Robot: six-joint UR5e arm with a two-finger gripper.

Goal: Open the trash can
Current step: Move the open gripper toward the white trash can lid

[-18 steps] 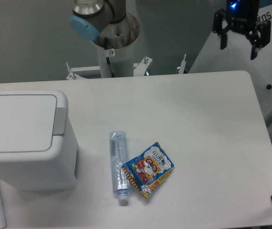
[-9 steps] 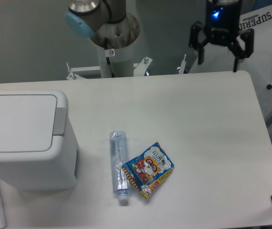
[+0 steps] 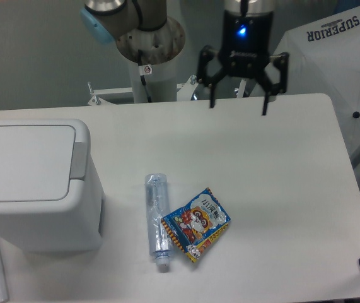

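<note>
Progress: nothing done yet; the trash can (image 3: 31, 183) sits at the table's (image 3: 280, 170) left edge with its flat lid (image 3: 22, 162) down and the grey push tab (image 3: 79, 160) untouched.
Gripper: the gripper (image 3: 238, 105) hangs over the far edge, jaws spread wide, holding nothing, well apart from the can.
Remaining: reaching the tab and pressing it.
Clutter: 1 clear bottle (image 3: 156, 221) touching 1 snack packet (image 3: 197, 223), both near the can but beside any likely path, not in it.
</note>
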